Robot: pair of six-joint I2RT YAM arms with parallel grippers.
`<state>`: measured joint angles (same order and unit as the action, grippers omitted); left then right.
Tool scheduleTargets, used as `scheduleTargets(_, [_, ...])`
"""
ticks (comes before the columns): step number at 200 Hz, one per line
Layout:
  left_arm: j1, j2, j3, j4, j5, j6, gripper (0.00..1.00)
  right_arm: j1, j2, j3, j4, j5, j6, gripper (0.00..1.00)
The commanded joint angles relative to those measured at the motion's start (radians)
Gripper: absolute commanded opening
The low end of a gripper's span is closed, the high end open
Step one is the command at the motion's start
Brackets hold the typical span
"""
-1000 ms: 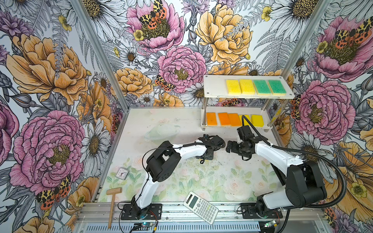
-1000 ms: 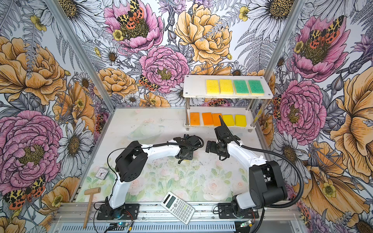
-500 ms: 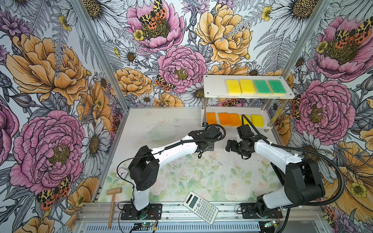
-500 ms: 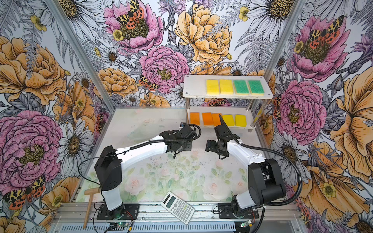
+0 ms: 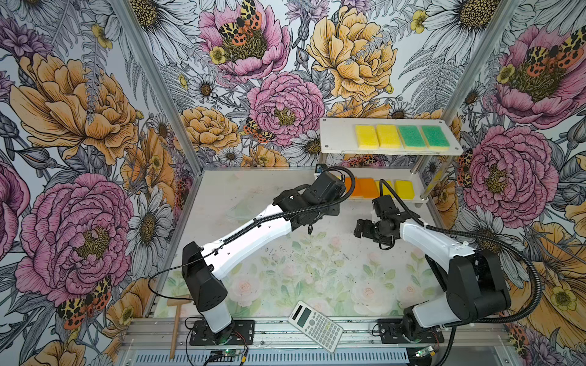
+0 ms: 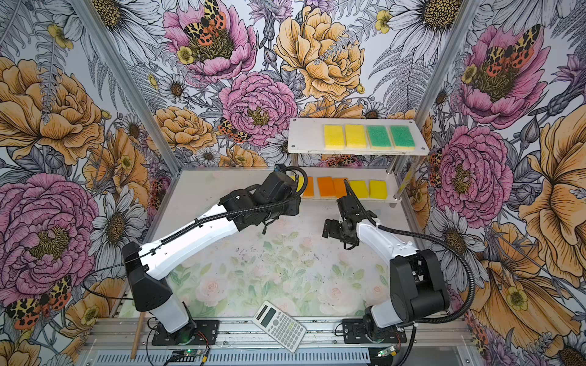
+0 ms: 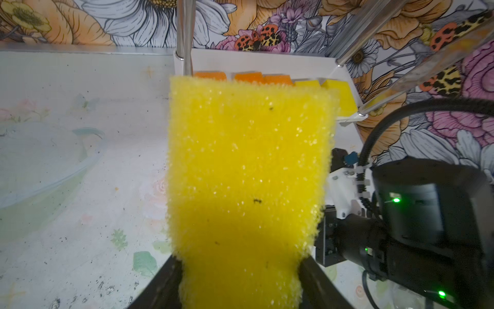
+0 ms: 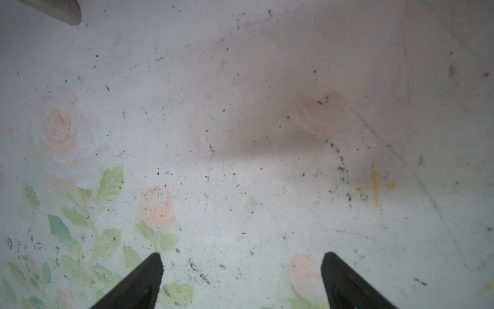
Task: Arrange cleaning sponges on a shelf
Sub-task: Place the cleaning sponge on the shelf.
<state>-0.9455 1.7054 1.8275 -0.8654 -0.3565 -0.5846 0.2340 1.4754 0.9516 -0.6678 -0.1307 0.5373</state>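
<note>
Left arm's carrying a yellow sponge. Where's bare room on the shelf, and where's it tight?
Free: the top board at its left end, between the corner bolts and the nearest yellow sponge; the rest holds four sponges side by side. Crowded: the lower board, five sponges in a row; its left end is hidden behind the left arm.

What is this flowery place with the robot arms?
Probably a robot practice booth: two white-and-black arms bolted to a metal rail, flower-printed walls, a small white two-tier shelf holding foam sponges.
</note>
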Motion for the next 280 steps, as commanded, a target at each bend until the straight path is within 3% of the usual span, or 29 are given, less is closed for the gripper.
scheduleTargets(1, [-0.008, 0.025, 0.124, -0.041, -0.016, 0.068, 0.56, -0.003, -0.007, 0.018, 0.013, -0.014, 0.007, 0.95])
scheduleTargets(56, [0.005, 0.105, 0.411, -0.091, -0.018, 0.155, 0.56, -0.003, -0.024, 0.007, 0.015, -0.014, 0.015, 0.94])
scheduleTargets(108, [0.056, 0.281, 0.691, -0.113, -0.010, 0.206, 0.56, -0.003, -0.042, -0.004, 0.014, -0.016, 0.022, 0.94])
scheduleTargets(163, [0.096, 0.411, 0.883, -0.106, -0.069, 0.239, 0.56, -0.001, -0.062, -0.019, 0.015, -0.015, 0.033, 0.94])
scheduleTargets(280, [0.164, 0.496, 0.912, 0.121, -0.013, 0.312, 0.59, -0.002, -0.075, -0.031, 0.015, -0.015, 0.036, 0.94])
